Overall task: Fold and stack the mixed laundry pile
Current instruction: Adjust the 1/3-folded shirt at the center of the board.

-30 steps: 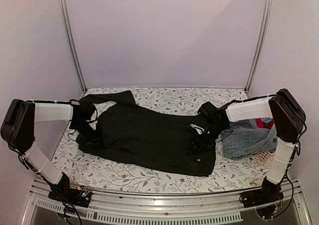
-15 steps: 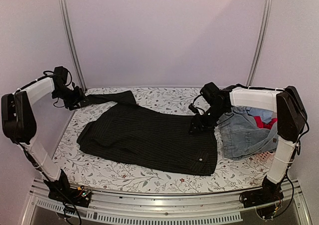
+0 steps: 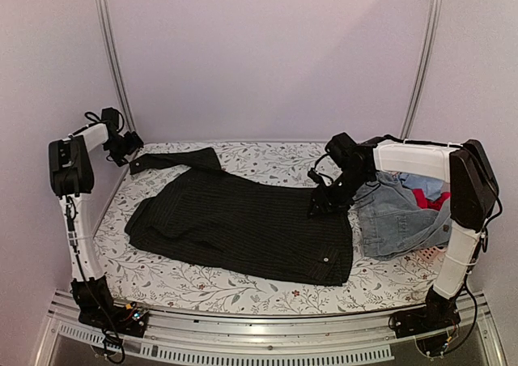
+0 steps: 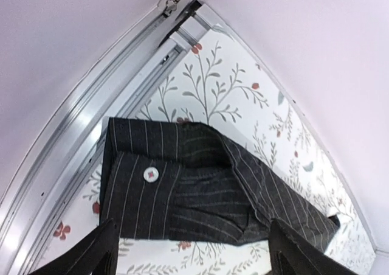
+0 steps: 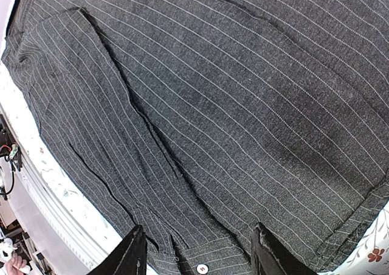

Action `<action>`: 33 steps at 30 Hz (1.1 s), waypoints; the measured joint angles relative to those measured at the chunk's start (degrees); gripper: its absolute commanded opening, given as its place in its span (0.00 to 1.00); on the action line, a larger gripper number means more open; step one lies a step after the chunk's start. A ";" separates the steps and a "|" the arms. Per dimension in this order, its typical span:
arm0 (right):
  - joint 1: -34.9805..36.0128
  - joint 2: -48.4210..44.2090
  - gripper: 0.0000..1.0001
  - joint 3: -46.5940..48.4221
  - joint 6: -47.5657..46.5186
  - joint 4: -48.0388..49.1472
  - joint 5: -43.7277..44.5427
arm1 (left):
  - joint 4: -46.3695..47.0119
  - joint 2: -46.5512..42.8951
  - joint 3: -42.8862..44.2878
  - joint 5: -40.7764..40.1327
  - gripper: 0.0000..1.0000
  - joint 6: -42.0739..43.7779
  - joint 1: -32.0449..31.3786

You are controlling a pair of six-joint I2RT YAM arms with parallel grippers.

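L tool (image 3: 123, 145) open, empty, up over far-left corner of worktop (image 3: 275, 159); 1 s ago it sat low at left side of shirt (image 3: 243, 224), jaws nearly shut. Below it sleeve cuff (image 4: 149, 177) lies flat. R tool (image 3: 322, 202) open over shirt's right edge, now farther back. Shirt mid-worktop, long axis far-left to near-right, sleeve pointing to far-left corner. At right edge: denim (image 3: 396, 216), red garment (image 3: 425, 197).

Pinstriped shirt (image 3: 243, 224), centre of tabletop: matt black woven cloth, fine pale stripes, slightly fuzzy nap; cuff button (image 4: 150, 174) glossy white. Denim pieces (image 3: 396, 216), right edge: faded light-blue cloth, coarse and matt. Tabletop cover (image 3: 275, 159): matt floral-printed sheet; near-edge rail (image 3: 267, 331): brushed silver metal.
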 measured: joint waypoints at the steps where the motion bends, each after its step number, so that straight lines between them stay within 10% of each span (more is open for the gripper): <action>1: 0.00 0.00 0.57 0.00 0.04 -0.09 0.00 | -0.76 2.56 2.97 -1.42 0.89 -0.48 -0.20; 13: -0.13 0.92 0.57 0.72 0.85 -1.16 0.02 | -11.80 17.49 21.14 -14.84 0.67 4.02 -3.78; 20: -0.42 1.27 0.57 0.72 0.92 -1.20 0.02 | -13.62 18.16 21.70 -19.37 0.00 7.43 -5.62; 33: -1.57 -0.04 0.57 -2.47 2.01 0.76 -0.68 | 1.95 4.48 15.89 2.97 0.00 6.95 -10.69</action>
